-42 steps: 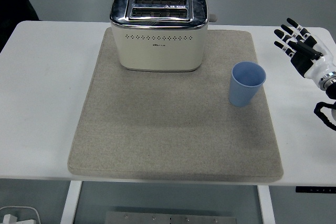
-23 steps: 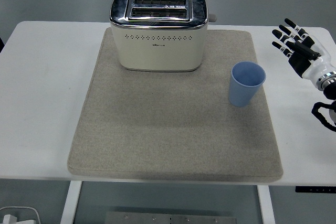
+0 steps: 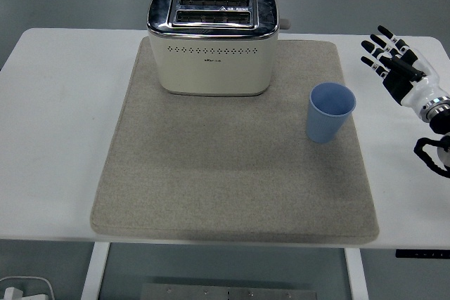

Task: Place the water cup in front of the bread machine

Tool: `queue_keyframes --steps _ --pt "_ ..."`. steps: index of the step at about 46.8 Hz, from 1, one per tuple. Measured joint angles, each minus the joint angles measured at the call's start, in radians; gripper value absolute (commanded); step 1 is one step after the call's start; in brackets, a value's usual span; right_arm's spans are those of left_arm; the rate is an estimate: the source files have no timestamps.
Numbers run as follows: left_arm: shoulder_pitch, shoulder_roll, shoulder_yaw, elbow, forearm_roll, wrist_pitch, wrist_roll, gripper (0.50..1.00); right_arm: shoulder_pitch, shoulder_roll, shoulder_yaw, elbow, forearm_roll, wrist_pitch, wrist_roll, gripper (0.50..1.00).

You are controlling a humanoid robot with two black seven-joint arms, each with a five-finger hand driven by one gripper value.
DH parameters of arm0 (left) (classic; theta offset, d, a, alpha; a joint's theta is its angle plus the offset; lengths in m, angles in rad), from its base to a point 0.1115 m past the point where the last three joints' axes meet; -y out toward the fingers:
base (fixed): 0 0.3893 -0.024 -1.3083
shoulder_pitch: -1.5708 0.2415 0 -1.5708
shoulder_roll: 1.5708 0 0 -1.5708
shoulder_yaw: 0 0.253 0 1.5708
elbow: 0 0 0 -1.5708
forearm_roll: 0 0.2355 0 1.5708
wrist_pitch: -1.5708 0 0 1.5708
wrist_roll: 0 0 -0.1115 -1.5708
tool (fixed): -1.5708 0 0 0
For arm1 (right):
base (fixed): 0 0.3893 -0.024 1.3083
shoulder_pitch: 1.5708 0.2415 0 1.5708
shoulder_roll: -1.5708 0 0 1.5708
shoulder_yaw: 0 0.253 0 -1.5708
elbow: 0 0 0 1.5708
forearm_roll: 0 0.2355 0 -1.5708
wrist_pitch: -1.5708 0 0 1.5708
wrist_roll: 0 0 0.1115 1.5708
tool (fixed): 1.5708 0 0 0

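A light blue cup (image 3: 330,112) stands upright on the right part of the beige mat (image 3: 225,173). A cream toaster with a chrome top (image 3: 213,41) stands at the back of the mat, left of the cup. My right hand (image 3: 391,57) is over the table's right edge, to the right of the cup and apart from it, fingers spread and empty. The left arm is out of view.
The white table (image 3: 56,124) carries the mat. The toaster's lever (image 3: 285,24) sticks out on its right side. A white object (image 3: 24,288) lies on the floor at the bottom left.
My right hand has moved slightly left. The cup and toaster have not moved.
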Motion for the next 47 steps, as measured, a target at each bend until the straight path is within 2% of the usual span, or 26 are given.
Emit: queue_keyframes --steps 10,18,37,40,47 --pt "0.0 0.0 0.0 0.001 0.0 0.0 0.0 0.999 -0.001 0.035 0.0 0.0 0.0 -0.006 0.0 0.946" --pt "0.0 0.0 0.0 0.001 0.0 0.0 0.0 0.999 0.0 0.037 0.0 -0.001 0.0 -0.024 0.0 0.946" --pt "0.0 0.0 0.0 0.001 0.0 0.0 0.0 0.999 0.003 -0.033 0.0 -0.001 0.001 -0.03 0.009 0.946" --pt "0.0 0.0 0.0 0.001 0.0 0.0 0.0 0.999 0.003 -0.042 0.0 0.0 -0.007 -0.029 0.024 0.946" --pt "0.0 0.0 0.0 0.001 0.0 0.0 0.0 0.999 -0.006 -0.084 -0.018 0.019 -0.017 -0.026 0.095 0.946"
